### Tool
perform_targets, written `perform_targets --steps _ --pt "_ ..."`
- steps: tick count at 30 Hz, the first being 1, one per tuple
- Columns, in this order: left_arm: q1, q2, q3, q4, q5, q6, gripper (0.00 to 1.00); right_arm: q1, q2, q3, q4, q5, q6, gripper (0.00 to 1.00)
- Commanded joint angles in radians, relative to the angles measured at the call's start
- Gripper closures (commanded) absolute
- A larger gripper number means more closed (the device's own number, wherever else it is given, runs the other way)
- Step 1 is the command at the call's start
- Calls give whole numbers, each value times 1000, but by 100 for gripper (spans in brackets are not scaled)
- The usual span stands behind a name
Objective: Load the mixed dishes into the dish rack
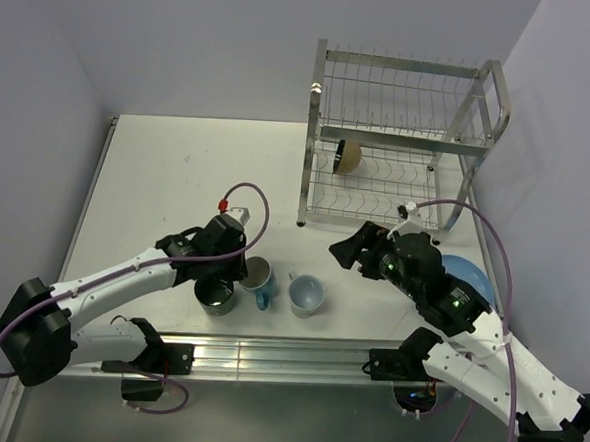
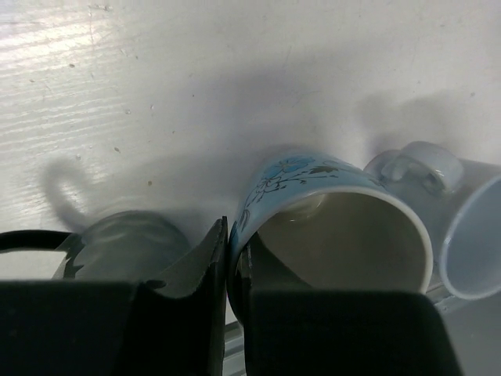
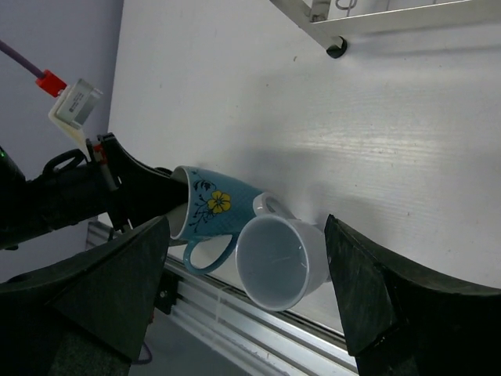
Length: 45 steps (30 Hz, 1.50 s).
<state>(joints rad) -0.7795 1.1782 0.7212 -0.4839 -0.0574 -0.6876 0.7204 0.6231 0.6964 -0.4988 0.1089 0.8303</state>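
Note:
My left gripper (image 1: 240,266) is shut on the rim of the light blue mug (image 1: 259,280), one finger inside and one outside (image 2: 232,244). The mug has a flower print (image 3: 215,205). The dark mug (image 1: 213,295) stands just left of it (image 2: 125,243). The white mug (image 1: 306,295) stands to its right (image 3: 275,262). My right gripper (image 1: 351,251) is open and empty above the table, facing the white mug (image 3: 246,235). The small bowl (image 1: 347,157) stands on edge in the lower tier of the dish rack (image 1: 400,137). The light blue plate (image 1: 471,277) lies partly under my right arm.
The rack stands at the back right of the table, with one foot in the right wrist view (image 3: 337,49). A metal rail (image 1: 267,358) runs along the table's near edge just below the mugs. Walls close in at the back and right.

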Motion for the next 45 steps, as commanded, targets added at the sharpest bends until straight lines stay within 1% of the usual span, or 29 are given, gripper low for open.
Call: perform_targets --steps 1,5,6,8,9,10,11,12,13,14,15,17,18,19,22,24,27,29,36,41,45 --pt "-1 -98 113 -7 -21 14 100 8 -22 52 -7 -23 21 13" --pt "-1 -222 219 -36 -55 -1 100 7 -36 23 51 -103 46 13" --pt "-1 -274 231 -30 -53 -6 100 7 -37 14 74 -159 62 13" --pt "-1 -328 244 -3 -36 -12 100 7 -40 -9 140 -210 87 13" --pt "-1 -385 238 55 2 -15 100 7 -45 -43 176 -242 116 15" --pt "-1 -414 224 95 23 -20 100 7 -51 -58 265 -311 137 16" --pt "-1 -440 186 138 45 -27 100 7 -56 -80 310 -343 159 17" --pt "-1 -495 163 227 79 -41 100 7 -59 -121 360 -375 208 19" --pt "-1 -520 140 270 91 -47 100 7 -60 -141 467 -408 237 20" --pt "-1 -541 94 312 103 -55 100 7 -65 -162 509 -464 266 21" --pt "-1 -575 72 382 123 -69 100 7 -66 -201 616 -485 329 23" --pt "-1 -600 17 445 145 -84 100 14 -68 -260 730 -535 392 26" --pt "-1 -617 -3 473 154 -104 100 19 -63 -276 781 -541 445 26" --pt "-1 -624 -43 558 171 -115 100 25 -47 -285 863 -548 464 27" --pt "-1 -634 -94 669 186 -158 100 63 -5 -296 976 -555 494 30" --pt "-1 -620 -97 683 183 -170 100 114 -3 -285 993 -517 483 33" --pt "-1 -614 -106 726 191 -179 100 164 3 -268 994 -474 463 35" --pt "-1 -606 -108 761 197 -197 100 175 23 -261 1008 -472 460 36" --pt "-1 -588 -137 876 220 -248 100 232 153 -255 1178 -457 471 41" --pt "-1 -589 -174 906 228 -267 100 267 188 -222 1255 -411 457 45" --pt "-1 -592 -181 900 217 -259 100 292 198 -192 1257 -393 444 48"
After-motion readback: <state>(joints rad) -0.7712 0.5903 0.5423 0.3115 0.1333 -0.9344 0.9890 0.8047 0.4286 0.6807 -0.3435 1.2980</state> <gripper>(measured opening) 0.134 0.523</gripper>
